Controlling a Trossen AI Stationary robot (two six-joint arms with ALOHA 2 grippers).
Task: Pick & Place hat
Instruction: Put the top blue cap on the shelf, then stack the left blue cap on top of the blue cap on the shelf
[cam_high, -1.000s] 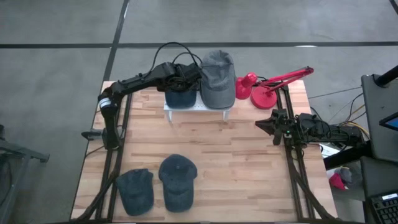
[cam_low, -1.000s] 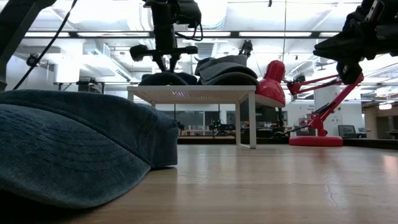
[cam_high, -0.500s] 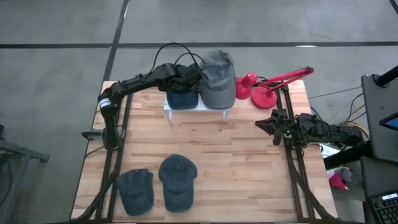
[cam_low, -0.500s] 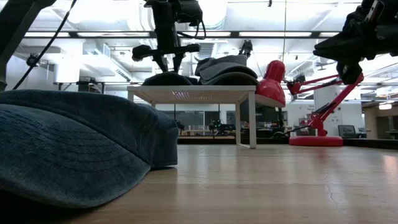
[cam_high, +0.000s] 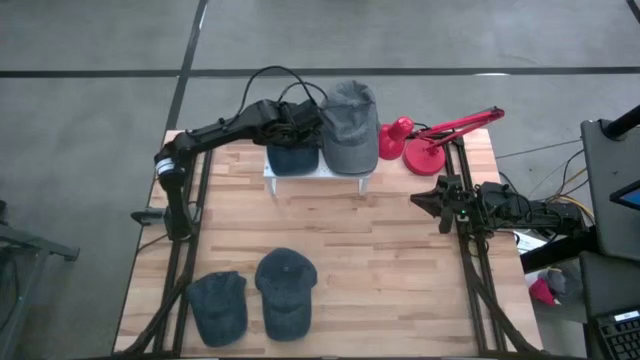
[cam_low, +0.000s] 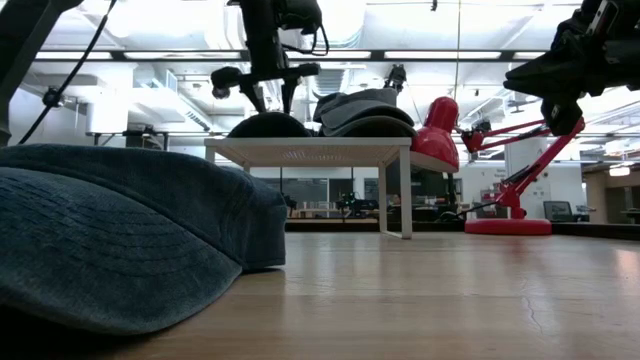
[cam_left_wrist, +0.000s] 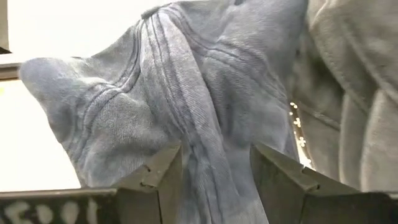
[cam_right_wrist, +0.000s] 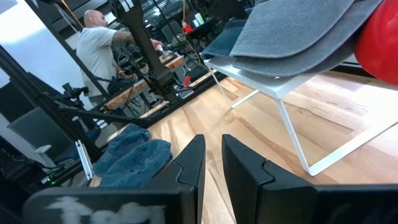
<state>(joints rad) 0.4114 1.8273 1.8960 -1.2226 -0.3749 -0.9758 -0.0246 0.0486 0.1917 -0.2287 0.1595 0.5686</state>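
A dark blue hat (cam_high: 291, 157) lies on the left half of a white stand (cam_high: 300, 175) at the table's far middle, crown up. A grey hat (cam_high: 350, 125) lies beside it on the stand's right half. My left gripper (cam_high: 300, 122) hovers right over the blue hat's crown (cam_low: 268, 124), open. Its fingers stand on either side of a raised crease (cam_left_wrist: 211, 124) of the crown. My right gripper (cam_high: 430, 203) waits above the table's right side, its fingers (cam_right_wrist: 193, 155) nearly together with nothing between them. My left gripper points down over the blue hat's crown, its open fingers (cam_left_wrist: 158, 171) flanking a ridge of the denim. I cannot tell whether they touch the cloth. The hat rests on the stand by its brim and lower edge.
Two more blue hats (cam_high: 218, 305) (cam_high: 285, 292) lie at the table's near left; one fills the low view's left (cam_low: 120, 240). A red desk lamp (cam_high: 425, 140) stands right of the stand. A person (cam_right_wrist: 99, 43) shows in the room beyond. Bare wood lies mid-table.
My left gripper has opened and let go of the blue hat's crown, rising slightly above it. The hat stays on the stand, its crown settled into a rounder dome.
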